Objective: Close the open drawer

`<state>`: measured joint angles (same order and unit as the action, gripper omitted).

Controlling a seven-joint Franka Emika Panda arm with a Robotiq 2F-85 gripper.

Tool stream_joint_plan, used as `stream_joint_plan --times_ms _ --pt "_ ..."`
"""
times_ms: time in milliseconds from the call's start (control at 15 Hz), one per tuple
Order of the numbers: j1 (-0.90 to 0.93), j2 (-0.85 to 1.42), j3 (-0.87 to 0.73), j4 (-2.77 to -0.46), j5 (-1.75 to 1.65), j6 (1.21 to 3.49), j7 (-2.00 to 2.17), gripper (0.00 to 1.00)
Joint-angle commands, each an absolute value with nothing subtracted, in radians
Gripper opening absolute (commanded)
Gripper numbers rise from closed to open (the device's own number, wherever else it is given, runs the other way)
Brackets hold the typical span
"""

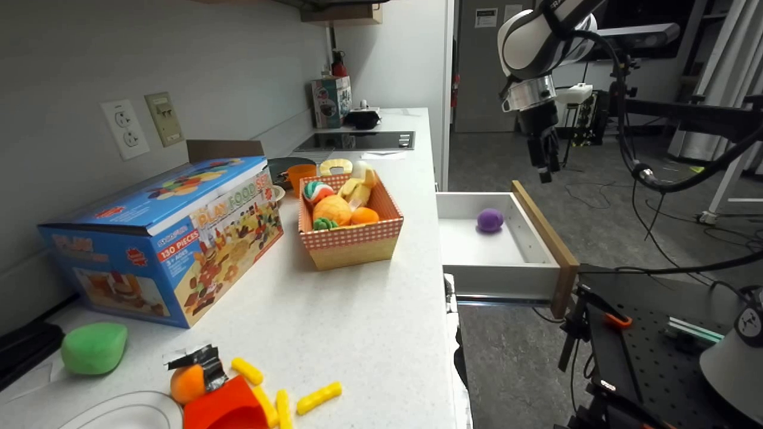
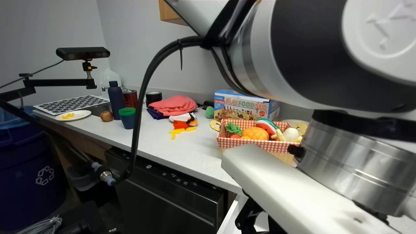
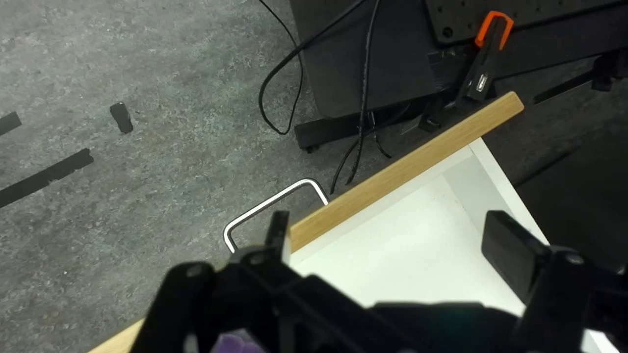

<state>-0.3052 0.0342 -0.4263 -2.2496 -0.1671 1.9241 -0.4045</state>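
The drawer [image 1: 501, 280] is pulled out from the white counter, white inside with a light wood-coloured front. It fills the lower right of the wrist view [image 3: 441, 215], and the whole of it shows in an exterior view [image 2: 229, 214]. A silver bar handle [image 3: 265, 203] sticks out from its front. A purple round object [image 1: 490, 220] lies inside; part of it shows at the bottom of the wrist view [image 3: 233, 344]. My gripper [image 1: 549, 171] is open and empty above the drawer. In the wrist view its fingers [image 3: 387, 230] are wide apart, the left one overlapping the front's rim.
A black cart [image 1: 661, 357] with an orange-tipped clamp [image 3: 493, 32] stands close to the drawer's front corner. Cables [image 3: 363, 98] hang there. The counter [image 1: 363, 310] holds a fruit basket [image 1: 351, 250], a play food box [image 1: 167, 238] and loose toy pieces [image 1: 319, 397].
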Motion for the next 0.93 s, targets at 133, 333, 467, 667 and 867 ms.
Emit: stream_joint_plan --times_ms 133,333,467,667,867 --pt "-0.372 0.130 -0.416 -2.238 -0.181 1.950 -0.529 1.00" --pt "-0.404 0.188 -0.409 -2.231 -0.191 1.975 -0.612 1.00" --pt "-0.417 0.232 -0.404 -2.223 -0.204 2.000 -0.642 1.00" --pt "-0.432 0.302 -0.397 -2.212 -0.224 2.065 -0.648 1.00" --pt "-0.442 0.362 -0.394 -2.209 -0.261 2.150 -0.625 1.00"
